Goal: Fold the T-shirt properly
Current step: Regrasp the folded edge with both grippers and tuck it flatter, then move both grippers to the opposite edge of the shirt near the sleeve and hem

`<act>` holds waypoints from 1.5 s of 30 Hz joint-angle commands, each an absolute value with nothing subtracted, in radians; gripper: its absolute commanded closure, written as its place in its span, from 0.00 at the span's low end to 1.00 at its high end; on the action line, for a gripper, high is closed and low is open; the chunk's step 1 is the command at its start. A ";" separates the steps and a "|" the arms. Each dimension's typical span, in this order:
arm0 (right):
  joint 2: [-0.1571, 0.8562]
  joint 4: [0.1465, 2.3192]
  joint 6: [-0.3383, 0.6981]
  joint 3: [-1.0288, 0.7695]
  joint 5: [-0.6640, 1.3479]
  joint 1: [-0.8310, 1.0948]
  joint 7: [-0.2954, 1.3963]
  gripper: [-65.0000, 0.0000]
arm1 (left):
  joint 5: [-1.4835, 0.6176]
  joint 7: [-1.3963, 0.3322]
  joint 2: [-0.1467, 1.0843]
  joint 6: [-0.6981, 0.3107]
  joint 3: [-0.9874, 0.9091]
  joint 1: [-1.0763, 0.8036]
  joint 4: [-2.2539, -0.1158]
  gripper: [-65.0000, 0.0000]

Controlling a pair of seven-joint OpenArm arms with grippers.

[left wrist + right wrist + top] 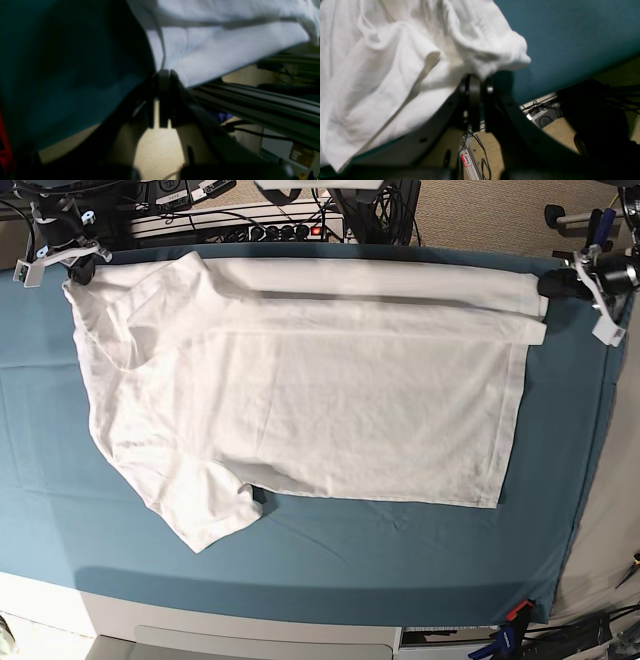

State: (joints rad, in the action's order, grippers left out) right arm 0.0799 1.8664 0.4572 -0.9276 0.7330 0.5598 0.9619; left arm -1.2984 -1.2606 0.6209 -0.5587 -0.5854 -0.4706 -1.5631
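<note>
A white T-shirt [300, 400] lies spread on the teal tabletop [400, 550], its far edge folded over along the back. The left tool [556, 284] pinches the hem corner; the right tool [78, 265] pinches the shoulder corner.

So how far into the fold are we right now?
Early. Done: the T-shirt lies spread across the teal cloth, its far long edge rolled over into a band. In hand: the left end effector and right end effector are both shut on that band's far corners. Left: the near sleeve still sticks out, and there is no crosswise fold yet.
</note>
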 commanded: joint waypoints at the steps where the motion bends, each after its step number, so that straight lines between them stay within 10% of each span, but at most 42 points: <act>1: 0.097 1.885 0.451 -0.944 0.734 0.568 0.931 1.00 | -1.295 -1.257 0.646 -0.559 -0.603 -0.472 -1.575 1.00; 19: 0.096 1.885 0.452 -0.944 0.732 0.569 0.950 0.99 | -1.294 -1.257 0.645 -0.564 -0.604 -0.505 -1.575 1.00; 24: 0.096 1.885 0.452 -0.944 0.732 0.569 0.950 0.70 | -1.294 -1.256 0.646 -0.578 -0.604 -0.516 -1.575 0.81; 45: 0.097 1.966 0.451 -1.178 0.763 0.620 0.977 0.70 | -1.309 -1.223 0.716 -0.605 -0.902 -0.516 -1.634 0.72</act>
